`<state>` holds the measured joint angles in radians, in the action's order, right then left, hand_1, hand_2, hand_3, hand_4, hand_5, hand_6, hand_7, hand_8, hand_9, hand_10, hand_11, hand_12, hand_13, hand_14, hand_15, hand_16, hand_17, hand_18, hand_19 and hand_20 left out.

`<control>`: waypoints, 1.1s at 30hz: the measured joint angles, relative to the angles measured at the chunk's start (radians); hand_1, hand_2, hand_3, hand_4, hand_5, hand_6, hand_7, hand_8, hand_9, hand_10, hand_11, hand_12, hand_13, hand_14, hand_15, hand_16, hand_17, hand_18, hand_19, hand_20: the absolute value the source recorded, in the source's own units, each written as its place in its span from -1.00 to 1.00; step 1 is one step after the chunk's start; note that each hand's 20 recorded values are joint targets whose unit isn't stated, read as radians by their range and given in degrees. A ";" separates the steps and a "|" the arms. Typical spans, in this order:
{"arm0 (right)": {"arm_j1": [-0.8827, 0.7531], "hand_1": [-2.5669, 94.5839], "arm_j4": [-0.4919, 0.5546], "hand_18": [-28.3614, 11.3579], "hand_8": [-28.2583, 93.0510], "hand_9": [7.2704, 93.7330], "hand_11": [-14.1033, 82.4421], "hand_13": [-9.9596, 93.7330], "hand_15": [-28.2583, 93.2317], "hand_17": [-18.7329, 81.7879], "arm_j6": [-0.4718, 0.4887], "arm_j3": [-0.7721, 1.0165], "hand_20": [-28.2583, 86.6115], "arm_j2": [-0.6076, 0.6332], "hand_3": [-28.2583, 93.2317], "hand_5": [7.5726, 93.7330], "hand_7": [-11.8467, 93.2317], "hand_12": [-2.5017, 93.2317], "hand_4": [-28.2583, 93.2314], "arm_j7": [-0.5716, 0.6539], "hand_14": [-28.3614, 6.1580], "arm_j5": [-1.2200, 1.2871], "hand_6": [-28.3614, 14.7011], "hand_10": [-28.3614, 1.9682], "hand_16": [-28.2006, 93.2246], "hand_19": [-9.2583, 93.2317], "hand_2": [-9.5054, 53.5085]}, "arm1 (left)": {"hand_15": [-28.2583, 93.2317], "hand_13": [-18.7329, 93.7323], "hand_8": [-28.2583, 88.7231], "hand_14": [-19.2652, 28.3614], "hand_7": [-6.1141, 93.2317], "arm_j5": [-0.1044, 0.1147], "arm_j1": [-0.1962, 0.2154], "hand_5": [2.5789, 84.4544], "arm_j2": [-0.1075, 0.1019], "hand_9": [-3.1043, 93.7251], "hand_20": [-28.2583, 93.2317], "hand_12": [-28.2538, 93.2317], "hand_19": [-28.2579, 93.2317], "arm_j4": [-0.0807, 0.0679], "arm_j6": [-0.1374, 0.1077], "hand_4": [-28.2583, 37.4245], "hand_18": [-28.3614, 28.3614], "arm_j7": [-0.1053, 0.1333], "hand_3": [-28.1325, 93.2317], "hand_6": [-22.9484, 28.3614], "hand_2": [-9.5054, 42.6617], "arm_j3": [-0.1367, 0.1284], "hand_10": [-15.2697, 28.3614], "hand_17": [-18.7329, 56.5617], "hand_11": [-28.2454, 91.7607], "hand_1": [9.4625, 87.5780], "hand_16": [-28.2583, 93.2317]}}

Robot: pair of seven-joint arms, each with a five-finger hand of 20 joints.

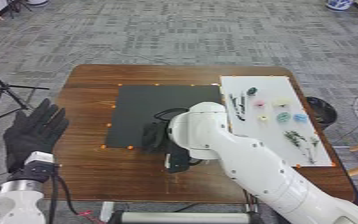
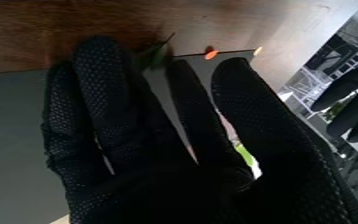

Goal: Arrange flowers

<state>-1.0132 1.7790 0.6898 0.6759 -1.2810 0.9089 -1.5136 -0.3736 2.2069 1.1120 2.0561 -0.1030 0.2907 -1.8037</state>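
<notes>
In the head view, my right hand (image 1: 155,136) is low over the black mat (image 1: 153,102), partly hidden by its own arm. In the right wrist view, that right hand (image 2: 149,165) has straight fingers. A green leaf (image 2: 159,56) pokes out behind them near the mat's edge, and a bright green and pink bit (image 2: 246,155) shows between them; their hold on it cannot be made out. On the white board (image 1: 246,84) lie a pink flower (image 1: 260,103), a yellow one (image 1: 282,102), a blue one (image 1: 301,118), and green sprigs (image 1: 296,137). My left hand (image 1: 35,131) is open beside the table.
The brown table (image 1: 95,95) surrounds the mat, with small orange markers along the mat's edges. A dark round bin (image 1: 321,111) stands off the table's right side. A black tripod (image 1: 5,86) is on the floor at the left.
</notes>
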 measured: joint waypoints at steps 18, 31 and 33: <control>0.014 -0.12 -0.060 -0.71 -0.71 -0.30 -0.49 -0.04 0.53 -0.19 -0.088 -0.022 0.01 -0.020 0.67 -0.01 -0.73 -0.59 -0.87 -0.103 -0.43 -0.069 -0.57 -0.69 -0.21 0.71 -0.12 | -0.14 -0.29 -0.65 0.42 -0.72 0.000 -0.003 -0.08 -0.002 -0.32 -0.41 -0.40 -0.02 0.002 -0.009 -1.00 0.43 -0.008 0.61 0.26 0.12 0.007 0.41 -0.73 -0.19 -0.66 -0.61; 0.021 -0.14 -0.090 -0.70 -0.70 -0.30 -0.47 -0.04 0.53 -0.19 -0.122 -0.043 0.02 -0.018 0.67 0.01 -0.73 -0.60 -0.87 -0.185 -0.43 -0.147 -0.50 -0.64 -0.22 0.70 -0.14 | -0.14 -0.28 -0.65 0.42 -0.71 0.003 -0.002 -0.08 -0.002 -0.32 -0.41 -0.40 -0.02 0.002 -0.010 -1.00 0.43 -0.007 0.61 0.26 0.12 0.013 0.41 -0.73 -0.19 -0.65 -0.61; 0.023 -0.15 -0.090 -0.71 -0.70 -0.31 -0.47 -0.04 0.53 -0.19 -0.122 -0.045 0.02 -0.018 0.67 -0.01 -0.73 -0.61 -0.86 -0.185 -0.44 -0.144 -0.50 -0.62 -0.23 0.70 -0.14 | -0.14 -0.28 -0.65 0.42 -0.71 0.003 -0.002 -0.08 -0.002 -0.32 -0.41 -0.40 -0.02 0.002 -0.010 -1.00 0.43 -0.006 0.61 0.26 0.12 0.013 0.41 -0.73 -0.19 -0.65 -0.61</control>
<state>-0.9905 1.6892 0.5680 0.6313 -1.2995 0.7243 -1.6580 -0.3705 2.2050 1.1100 2.0582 -0.1128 0.2848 -1.7910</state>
